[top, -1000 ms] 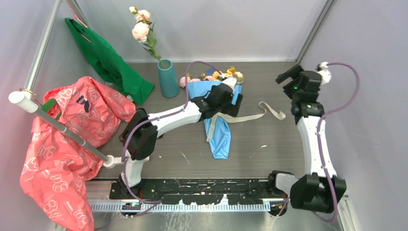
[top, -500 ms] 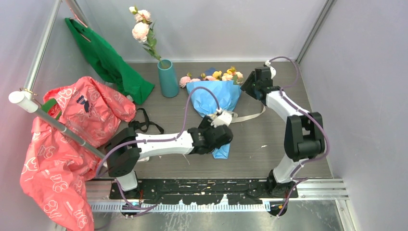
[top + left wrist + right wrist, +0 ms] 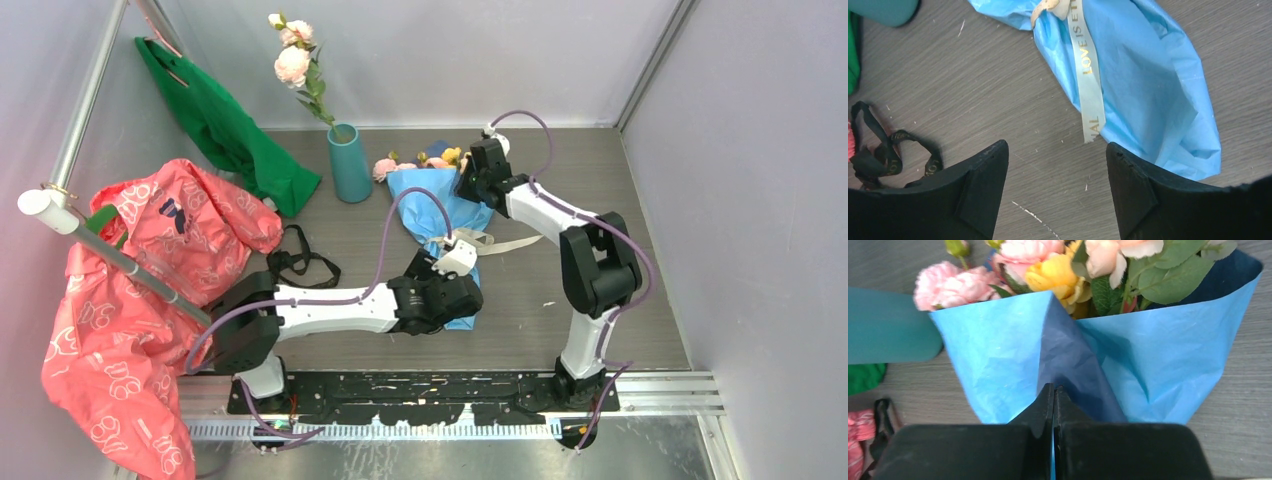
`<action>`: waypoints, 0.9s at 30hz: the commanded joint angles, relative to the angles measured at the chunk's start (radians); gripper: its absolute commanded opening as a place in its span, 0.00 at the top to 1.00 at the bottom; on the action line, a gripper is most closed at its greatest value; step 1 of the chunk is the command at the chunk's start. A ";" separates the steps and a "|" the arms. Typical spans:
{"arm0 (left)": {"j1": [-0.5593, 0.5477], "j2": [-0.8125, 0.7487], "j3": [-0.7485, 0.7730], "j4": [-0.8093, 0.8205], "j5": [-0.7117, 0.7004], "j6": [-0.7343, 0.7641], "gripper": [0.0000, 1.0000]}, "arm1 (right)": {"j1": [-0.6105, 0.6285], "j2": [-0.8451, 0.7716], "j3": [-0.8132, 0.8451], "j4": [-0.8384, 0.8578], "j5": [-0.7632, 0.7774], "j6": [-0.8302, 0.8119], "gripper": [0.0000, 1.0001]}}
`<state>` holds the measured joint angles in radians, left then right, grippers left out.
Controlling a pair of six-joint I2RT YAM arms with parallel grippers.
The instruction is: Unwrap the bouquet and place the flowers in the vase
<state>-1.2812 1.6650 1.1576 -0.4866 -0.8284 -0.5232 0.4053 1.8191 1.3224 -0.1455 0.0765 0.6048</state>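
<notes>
The bouquet (image 3: pixel 440 200) lies on the table in blue paper (image 3: pixel 993 355), its pink and yellow flowers (image 3: pixel 1048 265) pointing toward the back wall. My right gripper (image 3: pixel 468 186) (image 3: pixel 1053 386) is shut at the wide end, and a raised fold of the paper runs up into its tips. A cream ribbon (image 3: pixel 1088 75) hangs loose along the wrapper. Open and holding nothing, my left gripper (image 3: pixel 1055 147) hovers over bare table beside the bouquet's narrow end (image 3: pixel 1168 115). The teal vase (image 3: pixel 349 165) stands left of the bouquet with one pink flower (image 3: pixel 292 62) in it.
A green cloth bag (image 3: pixel 220 120) lies at the back left. A red-pink printed plastic bag (image 3: pixel 130 280) hangs beneath a metal bar (image 3: pixel 130 268) on the left. A black strap (image 3: pixel 300 255) (image 3: pixel 878 150) lies left of my left gripper. A ribbon tail (image 3: pixel 520 240) trails right of the bouquet.
My right arm swung in from the right side to the bouquet's wide end and shut there. My left arm drew back from the bouquet's middle to its narrow end, jaws narrowing slightly.
</notes>
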 commanded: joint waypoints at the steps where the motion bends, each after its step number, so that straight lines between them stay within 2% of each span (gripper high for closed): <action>1: 0.000 0.068 0.077 -0.001 -0.048 0.026 0.28 | -0.010 0.094 0.037 0.053 -0.038 0.025 0.99; 5: 0.000 0.119 0.107 0.031 0.028 0.027 0.34 | -0.009 0.158 0.047 0.074 -0.055 0.040 0.99; 9: 0.010 0.167 0.148 0.050 0.036 0.051 0.40 | -0.015 0.196 0.058 0.074 -0.057 0.041 0.99; 14: 0.072 0.214 0.174 0.129 0.120 0.084 0.51 | -0.015 0.208 0.054 0.076 -0.063 0.049 0.99; 19: 0.116 0.287 0.248 0.116 0.103 0.134 0.63 | -0.016 0.204 0.037 0.076 -0.063 0.045 0.99; 27: 0.224 0.325 0.242 0.153 0.187 0.124 0.65 | -0.024 0.216 0.028 0.079 -0.063 0.043 0.99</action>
<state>-1.1122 1.9766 1.3800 -0.3973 -0.6754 -0.4065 0.3878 2.0171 1.3472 -0.0944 0.0158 0.6460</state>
